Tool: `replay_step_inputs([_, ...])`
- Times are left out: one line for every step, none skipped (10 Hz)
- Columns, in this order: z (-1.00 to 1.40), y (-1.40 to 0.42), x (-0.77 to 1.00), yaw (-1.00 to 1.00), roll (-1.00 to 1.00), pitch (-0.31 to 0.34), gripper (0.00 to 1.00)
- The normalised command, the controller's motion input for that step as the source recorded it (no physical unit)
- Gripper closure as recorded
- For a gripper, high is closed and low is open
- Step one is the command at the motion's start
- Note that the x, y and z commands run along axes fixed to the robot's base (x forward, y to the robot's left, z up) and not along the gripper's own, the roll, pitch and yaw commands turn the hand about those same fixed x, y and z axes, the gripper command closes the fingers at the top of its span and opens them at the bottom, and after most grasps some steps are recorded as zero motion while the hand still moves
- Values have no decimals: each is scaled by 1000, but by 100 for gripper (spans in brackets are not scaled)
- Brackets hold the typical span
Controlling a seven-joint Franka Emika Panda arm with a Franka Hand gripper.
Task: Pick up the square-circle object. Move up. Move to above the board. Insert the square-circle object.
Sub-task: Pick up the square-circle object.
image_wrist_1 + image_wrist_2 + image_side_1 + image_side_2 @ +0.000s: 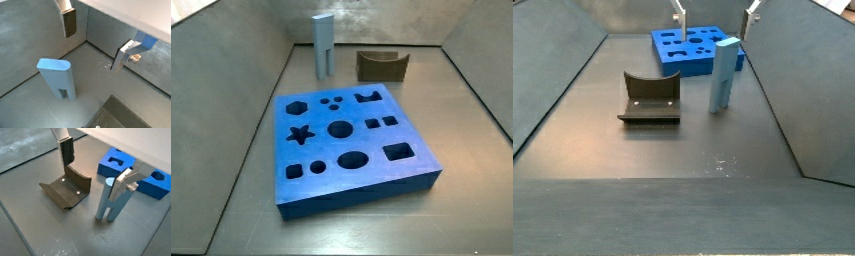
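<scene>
The square-circle object (723,70) is a tall grey-blue slab. It stands upright on its two prongs on the floor, beside the fixture (651,97). It shows in both wrist views (53,75) (105,203). My gripper (716,12) hangs above the slab, open and empty, with its fingertips (65,150) well above the floor. The slab's top lies below the jaws, closer to one finger (121,184). The bright-blue board (352,140) lies flat with its shaped holes free. The gripper is out of view in a side view.
The dark L-shaped fixture (67,190) stands on the floor beside the slab, also seen in a side view (381,65). Grey walls (800,90) enclose the floor on all sides. The board (127,170) lies just behind the slab.
</scene>
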Motion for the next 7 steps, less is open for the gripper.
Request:
replay_step_inputs([0,-66,0,0,0,0,0])
replay_step_inputs([-14,-311,-340,223,0,-10,0])
replay_step_inputs([-83,-311,-334,783,0,0,0])
replay_step_inputs([-77,-226,-177,923,0,0,0])
replay_step_inputs([-109,-263,-191,911,0,0,0])
replay_step_inputs([-74,-314,-254,860,0,0,0])
replay_step_inputs([-89,-363,-229,789,0,0,0])
